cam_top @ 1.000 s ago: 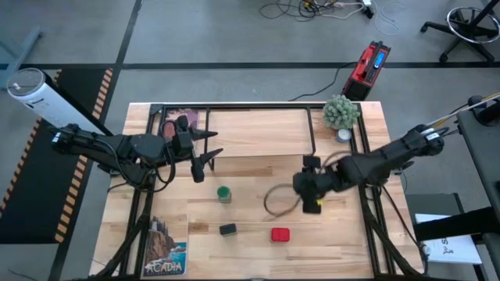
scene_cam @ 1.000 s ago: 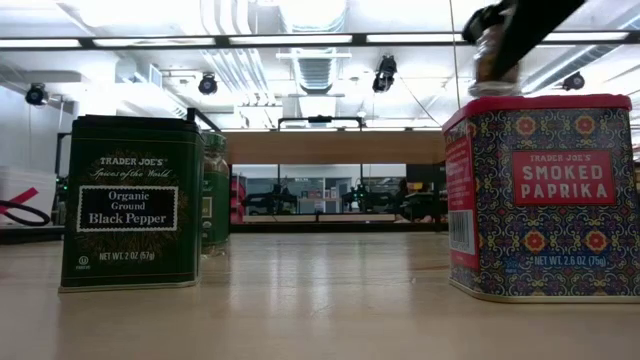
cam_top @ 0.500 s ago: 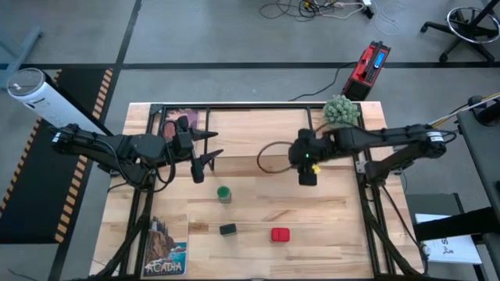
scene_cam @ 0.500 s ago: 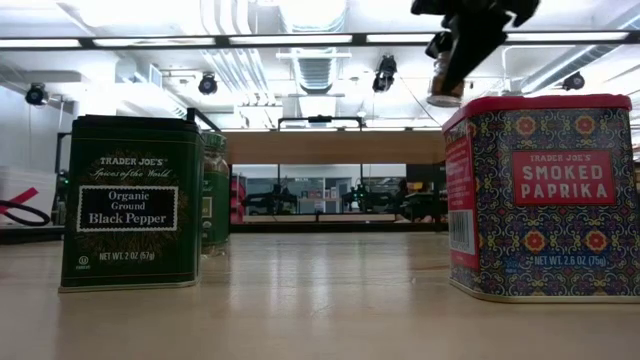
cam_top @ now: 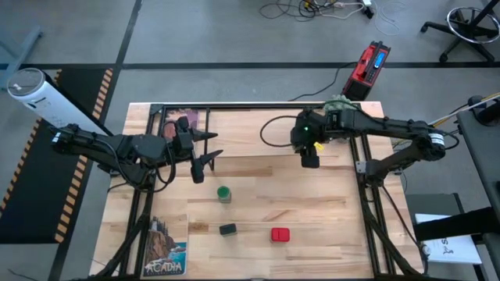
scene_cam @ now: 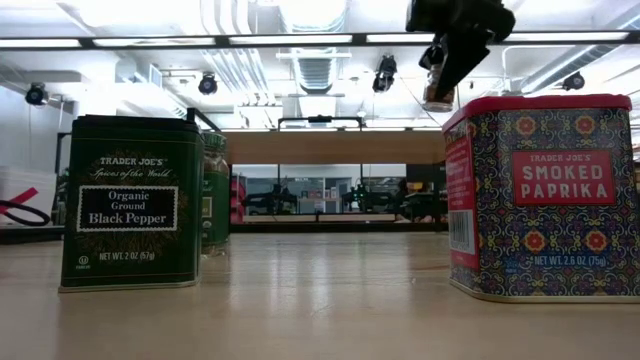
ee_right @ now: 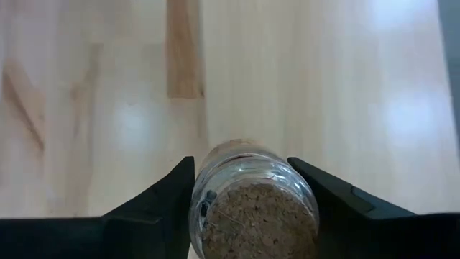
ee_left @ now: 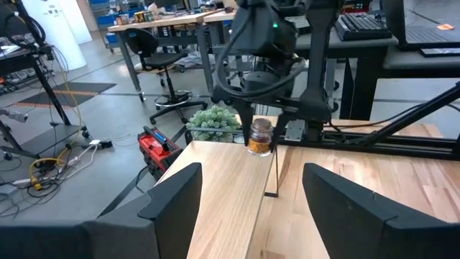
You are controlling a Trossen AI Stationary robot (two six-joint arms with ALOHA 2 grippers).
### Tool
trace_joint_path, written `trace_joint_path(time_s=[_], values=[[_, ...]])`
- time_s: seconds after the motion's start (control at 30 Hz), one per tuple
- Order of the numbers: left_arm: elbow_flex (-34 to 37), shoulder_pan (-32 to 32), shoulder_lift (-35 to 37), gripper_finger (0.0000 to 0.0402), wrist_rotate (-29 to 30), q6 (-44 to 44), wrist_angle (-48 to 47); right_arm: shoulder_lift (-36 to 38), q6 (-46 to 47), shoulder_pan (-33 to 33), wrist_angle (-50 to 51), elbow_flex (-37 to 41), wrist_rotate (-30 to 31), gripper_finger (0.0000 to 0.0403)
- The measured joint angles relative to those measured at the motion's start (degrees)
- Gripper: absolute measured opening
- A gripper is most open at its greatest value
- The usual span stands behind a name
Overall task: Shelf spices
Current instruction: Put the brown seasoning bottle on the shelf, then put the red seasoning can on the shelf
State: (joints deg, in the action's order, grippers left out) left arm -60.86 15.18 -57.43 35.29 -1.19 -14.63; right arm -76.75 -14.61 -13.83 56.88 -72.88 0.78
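Note:
My right gripper [cam_top: 309, 156] is shut on the tiny tan round jar [ee_left: 259, 137], which has a clear top [ee_right: 257, 217], and holds it over the right end of the shelf [cam_top: 258, 129]. The shelf is a light board on thin black legs [ee_left: 277, 173]. On the table stand the green-capped jar [cam_top: 224, 193], the squat dark jar [cam_top: 227, 229] and the red square tin [cam_top: 280, 234]. In the low view the dark pepper tin [scene_cam: 130, 200] and the red paprika tin [scene_cam: 545, 195] stand close. My left gripper [cam_top: 209, 156] waits open at the shelf's left end. My right gripper pinches the tan jar between its two fingers [ee_left: 244, 124], on the jar's sides just below the clear top [ee_right: 215, 188]. The fingers come from above, pointing down. The jar is roughly upright below them, lifted clear above the shelf's board [ee_left: 237, 180].
A green potted plant [cam_top: 341, 112] stands at the table's far right corner, close behind the right gripper. Cards lie at the near left [cam_top: 166, 246] and far left [cam_top: 178, 121]. A cable loop [cam_top: 273, 129] hangs by the right arm. A red device [cam_top: 369, 64] sits on the floor.
My right gripper has carried the tan jar from the table's right middle toward the far edge and upward, ending over the shelf's right end. It has stayed shut on the jar.

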Motion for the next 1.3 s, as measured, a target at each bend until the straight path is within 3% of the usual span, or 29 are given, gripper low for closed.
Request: trace_joint_path(time_s=[0.17, 0.37, 0.7, 1.3], values=[[0.0, 0.0, 0.0, 0.024, 0.0, 0.0, 0.0, -1.0, -1.5, -2.9, -0.1, 0.0, -2.3, 0.0174], [0.0, 0.0, 0.0, 0.0241, 0.0, 0.0, 0.0, -3.9, -2.0, -4.8, -0.1, 0.2, -2.4, 0.0195], [0.0, 0.0, 0.0, 0.0229, 0.0, 0.1, -0.7, -6.6, -3.0, -5.7, 0.1, -0.6, -2.3, 0.0195], [0.0, 0.0, 0.0, 0.0245, 0.1, 0.1, -1.4, -5.0, -0.4, -6.1, 8.9, -15.3, -0.2, 0.0245]])
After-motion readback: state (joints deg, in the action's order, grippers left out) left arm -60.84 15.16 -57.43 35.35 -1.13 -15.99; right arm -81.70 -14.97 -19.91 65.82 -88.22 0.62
